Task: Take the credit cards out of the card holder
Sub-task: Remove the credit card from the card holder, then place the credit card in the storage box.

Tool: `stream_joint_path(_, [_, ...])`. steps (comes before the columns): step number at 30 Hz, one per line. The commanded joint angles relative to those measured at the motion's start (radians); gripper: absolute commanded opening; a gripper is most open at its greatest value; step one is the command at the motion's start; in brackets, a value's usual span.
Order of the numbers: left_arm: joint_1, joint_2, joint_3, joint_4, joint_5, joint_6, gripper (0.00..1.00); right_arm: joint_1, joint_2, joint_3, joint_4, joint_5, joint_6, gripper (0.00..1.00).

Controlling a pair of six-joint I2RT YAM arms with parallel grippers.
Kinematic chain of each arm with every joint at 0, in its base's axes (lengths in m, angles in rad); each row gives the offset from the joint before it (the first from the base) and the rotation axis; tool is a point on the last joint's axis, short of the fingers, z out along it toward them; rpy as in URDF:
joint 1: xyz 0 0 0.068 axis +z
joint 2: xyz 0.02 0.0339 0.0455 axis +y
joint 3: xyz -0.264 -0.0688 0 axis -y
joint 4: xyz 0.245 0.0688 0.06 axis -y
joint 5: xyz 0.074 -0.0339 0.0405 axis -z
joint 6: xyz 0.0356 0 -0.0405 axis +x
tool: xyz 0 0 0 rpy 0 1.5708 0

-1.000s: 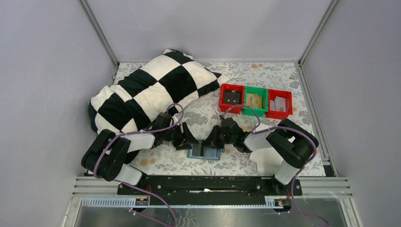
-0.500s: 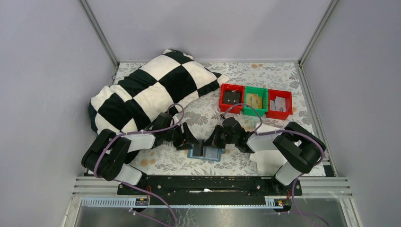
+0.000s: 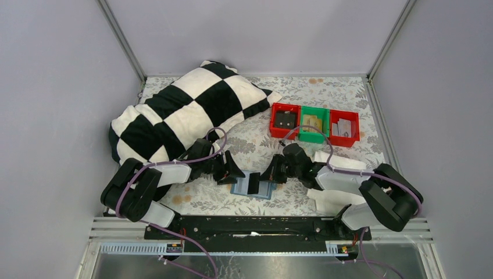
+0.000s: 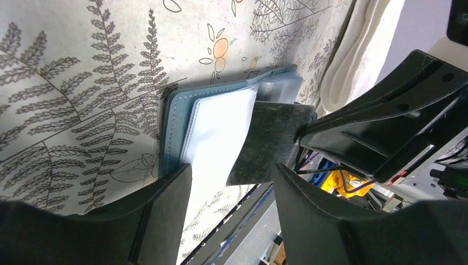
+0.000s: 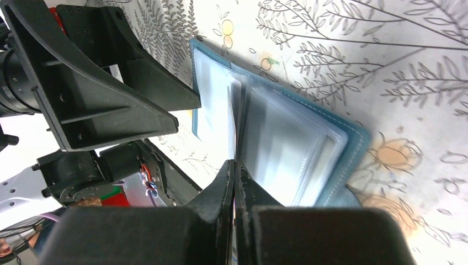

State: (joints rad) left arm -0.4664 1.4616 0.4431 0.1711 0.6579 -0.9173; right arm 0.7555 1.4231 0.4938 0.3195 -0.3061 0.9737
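Observation:
The teal-blue card holder (image 3: 265,191) lies open on the fern-print cloth between both arms, its clear sleeves (image 5: 287,138) fanned out. My right gripper (image 3: 270,174) is shut on a dark card (image 3: 254,183), which stands edge-up over the middle of the holder (image 5: 345,146). The left wrist view shows that card (image 4: 273,141) as a dark speckled sheet slanting across the sleeves (image 4: 218,132); whether its far end is still in a sleeve I cannot tell. My left gripper (image 3: 235,173) is open, its fingers (image 5: 138,105) at the holder's left edge (image 4: 172,130).
Red (image 3: 285,121), green (image 3: 314,124) and red (image 3: 343,128) bins stand in a row at the back right. A black-and-white checked pillow (image 3: 180,110) fills the back left. White cloth (image 3: 327,200) lies under the right arm. Grey walls close in on three sides.
My right gripper has shut on the dark card and drawn it slightly to the right, while the right arm's elbow swung out to the right. The left arm has stayed put.

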Motion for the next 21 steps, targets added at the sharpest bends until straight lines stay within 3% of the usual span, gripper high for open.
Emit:
stream_joint_path(1, [-0.006, 0.012, -0.01, -0.088, -0.107, 0.05, 0.62, -0.027, -0.103, -0.011, -0.076, -0.004, -0.051, 0.0])
stream_joint_path(10, [-0.006, -0.136, 0.075, -0.238, -0.117, 0.083, 0.63, -0.077, -0.254, 0.134, -0.331, 0.052, -0.15, 0.0])
stream_joint_path(21, [0.012, -0.306, 0.304, -0.504, -0.189, 0.174, 0.69, -0.217, -0.239, 0.493, -0.727, 0.21, -0.332, 0.0])
